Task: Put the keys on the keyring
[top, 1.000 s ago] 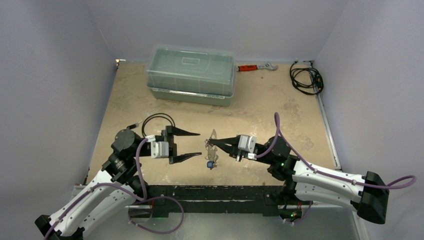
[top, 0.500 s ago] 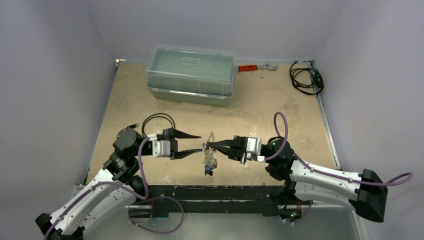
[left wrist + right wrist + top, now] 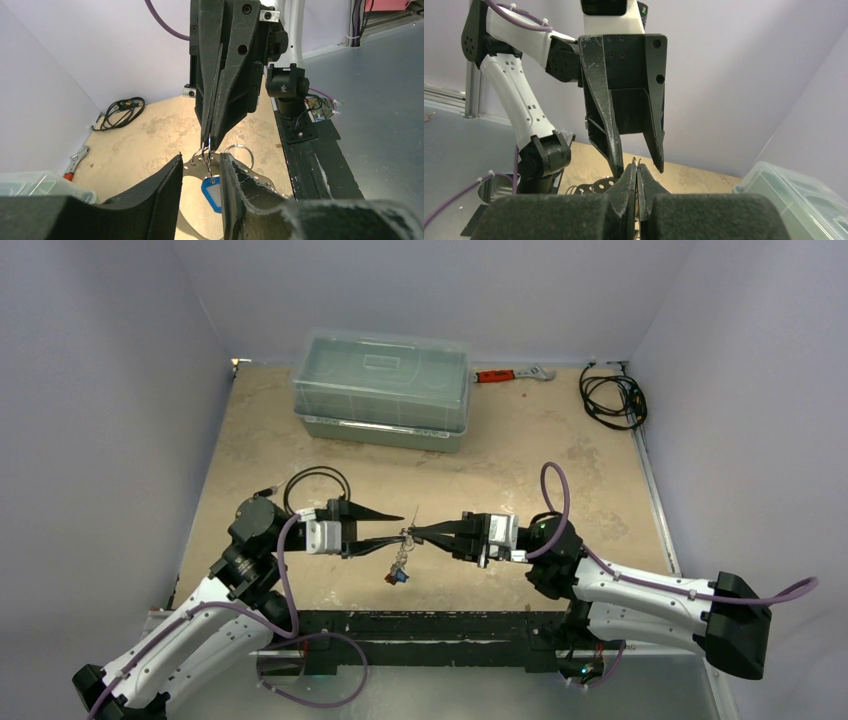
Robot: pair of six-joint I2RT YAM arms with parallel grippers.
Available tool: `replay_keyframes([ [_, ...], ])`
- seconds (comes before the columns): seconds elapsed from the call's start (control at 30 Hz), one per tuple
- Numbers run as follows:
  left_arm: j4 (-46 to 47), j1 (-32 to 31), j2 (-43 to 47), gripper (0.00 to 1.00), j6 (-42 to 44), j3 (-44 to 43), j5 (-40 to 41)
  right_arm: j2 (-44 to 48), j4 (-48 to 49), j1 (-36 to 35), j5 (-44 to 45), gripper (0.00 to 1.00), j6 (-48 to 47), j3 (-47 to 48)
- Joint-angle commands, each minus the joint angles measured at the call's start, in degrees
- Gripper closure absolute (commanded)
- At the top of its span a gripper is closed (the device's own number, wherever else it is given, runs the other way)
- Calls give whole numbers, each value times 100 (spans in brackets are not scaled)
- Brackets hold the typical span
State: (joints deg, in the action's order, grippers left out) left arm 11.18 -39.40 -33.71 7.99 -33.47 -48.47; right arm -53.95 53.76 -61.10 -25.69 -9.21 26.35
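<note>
top: left gripper [image 3: 398, 530] has narrowed, meeting right gripper [image 3: 416, 534]; keys [image 3: 397, 575] dangle beneath, off the table [image 3: 560, 460]. left wrist: its parted fingers [image 3: 160, 195] flank the keyring [image 3: 262, 179]. right wrist: right gripper pinches the keyring edge; handover looks near.

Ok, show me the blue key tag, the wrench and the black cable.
blue key tag [image 3: 212, 194], left wrist view, centre of the tag.
wrench [image 3: 490, 376], top external view, orange handle.
black cable [image 3: 622, 400], top external view, bunched strands of the coil.
</note>
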Motion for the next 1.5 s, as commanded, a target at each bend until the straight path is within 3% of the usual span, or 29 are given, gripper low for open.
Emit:
replay_keyframes([
  [0.0,291,10,-21,71,-120,40,-154,45,643,2,-82,100,60,326],
  [0.17,329,2,-67,78,-167,45,-147,1,722,2,-163,100,99,353],
  [0.53,367,7,-58,75,-210,38,-140,-231,848,2,-197,100,207,432],
  [0.7,324,2,-52,99,-183,26,-145,-257,906,2,-208,100,248,441],
  [1.0,-257,9,52,100,161,-168,353,-106,898,2,-257,100,361,348],
  [1.03,-337,6,59,100,225,-190,426,-47,778,2,-170,95,367,329],
  [1.13,-573,4,28,100,386,-226,520,113,181,2,49,61,335,375],
  [1.17,-664,5,-5,100,435,-248,578,166,-92,2,100,56,333,460],
  [1.47,-1310,6,-392,100,696,-466,967,452,-4037,2,390,43,-902,1793],
])
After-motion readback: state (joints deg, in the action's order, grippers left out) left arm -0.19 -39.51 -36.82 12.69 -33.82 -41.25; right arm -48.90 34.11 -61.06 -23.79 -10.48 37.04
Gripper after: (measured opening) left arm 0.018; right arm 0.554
